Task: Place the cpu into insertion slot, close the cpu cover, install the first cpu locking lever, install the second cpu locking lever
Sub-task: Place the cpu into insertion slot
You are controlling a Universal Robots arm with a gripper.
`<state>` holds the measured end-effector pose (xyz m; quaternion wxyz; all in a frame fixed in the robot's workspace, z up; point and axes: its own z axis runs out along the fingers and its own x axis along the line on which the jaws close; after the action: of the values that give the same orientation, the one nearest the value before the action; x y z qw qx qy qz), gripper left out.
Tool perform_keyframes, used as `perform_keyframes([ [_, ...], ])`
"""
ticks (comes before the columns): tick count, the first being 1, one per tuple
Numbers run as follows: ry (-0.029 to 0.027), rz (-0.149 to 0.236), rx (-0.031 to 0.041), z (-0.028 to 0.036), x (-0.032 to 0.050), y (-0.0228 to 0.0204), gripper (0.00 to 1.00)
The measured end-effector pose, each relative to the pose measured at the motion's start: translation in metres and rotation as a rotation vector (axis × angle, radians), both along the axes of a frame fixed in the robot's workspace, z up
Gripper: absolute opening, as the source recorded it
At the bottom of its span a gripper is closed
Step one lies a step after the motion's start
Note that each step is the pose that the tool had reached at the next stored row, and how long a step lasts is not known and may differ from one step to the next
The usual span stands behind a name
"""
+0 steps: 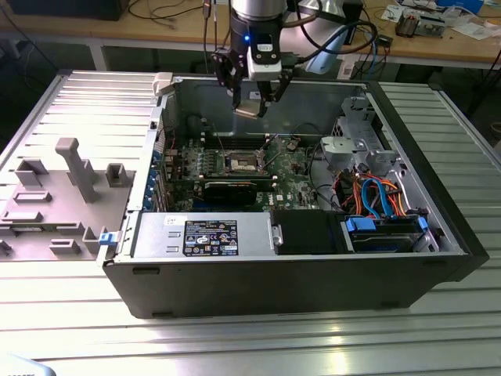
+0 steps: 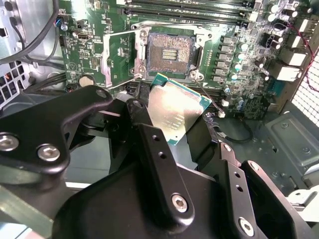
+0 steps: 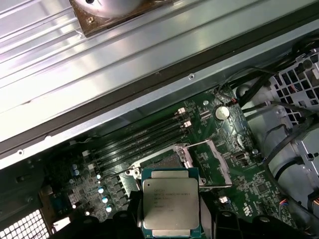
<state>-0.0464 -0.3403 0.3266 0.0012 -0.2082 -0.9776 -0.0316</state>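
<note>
gripper (image 1: 250, 106) is clamping the cpu (image 1: 249, 110) btwn its two black fingers (image 2: 142, 122), jaws narrowed to the chip's width & pressing on two opposite edges. in the exterior view it's hanging w/ the chip in the air over the open pc case (image 1: 297, 290), well apart from the green motherboard (image 1: 293, 176) below. in the first wrist view the cpu's dull metal top is facing the camera w/ a green rim showing round it. in the second wrist view one corner is poking out past the fingers toward the board.

insertion slot (image 2: 169, 52) is lying bare w/ its pin field showing & nothing seated in it; the held chip is partly overlapping it in the first wrist view. cpu cover (image 2: 106, 57) is standing swung open just beside the slot, board showing thru its square opening.

ram slots (image 3: 139, 135) are running along one side of the slot & a round coin battery (image 3: 222, 112) is sitting further out on the board. in the exterior view a long black expansion card (image 1: 228, 188) is lying near the slot, a labelled psu (image 1: 205, 235) is sitting along the case's near wall, & blue & orange cables (image 1: 376, 200) are bunching at the exterior view's right end. case is resting on a ribbed metal counter (image 1: 235, 337), w/ a grey fixture tray (image 1: 55, 188) lying to the exterior view's left of it.
</note>
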Motion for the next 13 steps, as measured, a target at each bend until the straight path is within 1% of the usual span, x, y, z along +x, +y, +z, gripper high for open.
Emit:
perform_keyframes([
  [13,0.0,-0.02,0.0001,-0.0032,-0.0001,0.0,0.55],
])
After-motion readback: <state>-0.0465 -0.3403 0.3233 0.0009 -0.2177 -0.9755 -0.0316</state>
